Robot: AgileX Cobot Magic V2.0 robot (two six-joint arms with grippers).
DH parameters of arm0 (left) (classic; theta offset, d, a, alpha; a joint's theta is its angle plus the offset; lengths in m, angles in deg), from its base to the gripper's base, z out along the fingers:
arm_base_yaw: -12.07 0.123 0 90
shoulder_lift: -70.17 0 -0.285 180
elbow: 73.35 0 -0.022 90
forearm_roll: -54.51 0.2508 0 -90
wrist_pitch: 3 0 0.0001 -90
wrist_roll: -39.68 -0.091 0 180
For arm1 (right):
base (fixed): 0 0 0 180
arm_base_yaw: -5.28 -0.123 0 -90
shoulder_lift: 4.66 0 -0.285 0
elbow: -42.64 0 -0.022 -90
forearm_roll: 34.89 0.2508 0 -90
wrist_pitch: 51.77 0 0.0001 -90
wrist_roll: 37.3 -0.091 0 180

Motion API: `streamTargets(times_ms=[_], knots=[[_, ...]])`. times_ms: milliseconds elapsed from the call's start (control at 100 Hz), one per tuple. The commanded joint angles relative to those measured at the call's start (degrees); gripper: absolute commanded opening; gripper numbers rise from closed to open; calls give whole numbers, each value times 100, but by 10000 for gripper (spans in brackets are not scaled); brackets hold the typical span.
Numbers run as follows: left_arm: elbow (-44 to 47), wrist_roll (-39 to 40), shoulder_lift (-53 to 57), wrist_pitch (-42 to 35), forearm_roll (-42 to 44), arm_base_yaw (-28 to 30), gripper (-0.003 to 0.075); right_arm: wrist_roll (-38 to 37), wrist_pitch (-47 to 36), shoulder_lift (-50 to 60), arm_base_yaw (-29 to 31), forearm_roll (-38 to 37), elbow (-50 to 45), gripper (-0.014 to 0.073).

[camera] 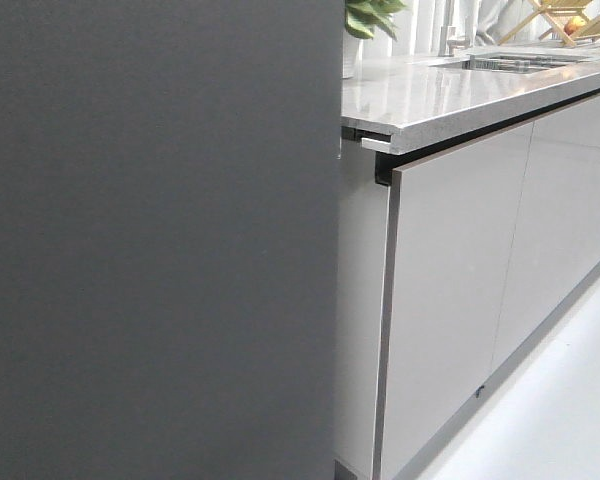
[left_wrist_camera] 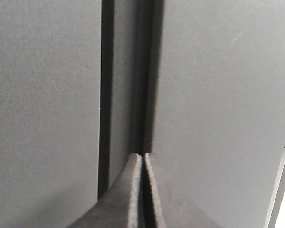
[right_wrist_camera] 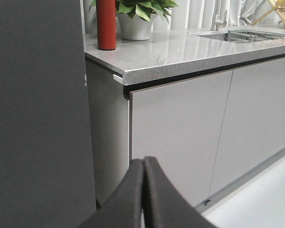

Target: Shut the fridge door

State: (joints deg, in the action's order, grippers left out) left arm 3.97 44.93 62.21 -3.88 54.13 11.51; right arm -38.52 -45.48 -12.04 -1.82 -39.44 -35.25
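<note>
The fridge door is a flat matte dark-grey panel that fills the left half of the front view; no white lining shows. In the left wrist view two dark-grey panels stand side by side with a narrow dark vertical seam between them. My left gripper is shut and empty, with its tips right at that seam. My right gripper is shut and empty, apart from the dark panel and in front of the cabinet. Neither gripper shows in the front view.
Glossy light-grey cabinet doors stand right of the fridge under a speckled countertop with a sink, a potted plant and a red cylinder. White floor lies at the lower right.
</note>
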Motion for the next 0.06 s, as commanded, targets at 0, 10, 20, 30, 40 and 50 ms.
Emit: streamTargets(times_ms=[0, 10, 20, 30, 40, 50], knots=[[160, 20, -109, -440, -9, -59, -21, -4, -433, 70, 34, -59, -66, -76], [160, 20, -109, -440, -9, -59, -21, -4, -433, 70, 34, -59, -66, -76], [160, 20, -109, -440, -9, -59, -21, -4, -433, 70, 34, -59, -66, -76], [160, 20, -109, -440, -9, -59, -21, -4, -433, 70, 34, -59, -66, -76], [160, 20, -109, -440, -9, -59, -21, -4, -433, 70, 34, -59, -66, -76], [160, 20, -109, -440, -9, -59, -20, -4, -433, 70, 34, -59, -66, -76]])
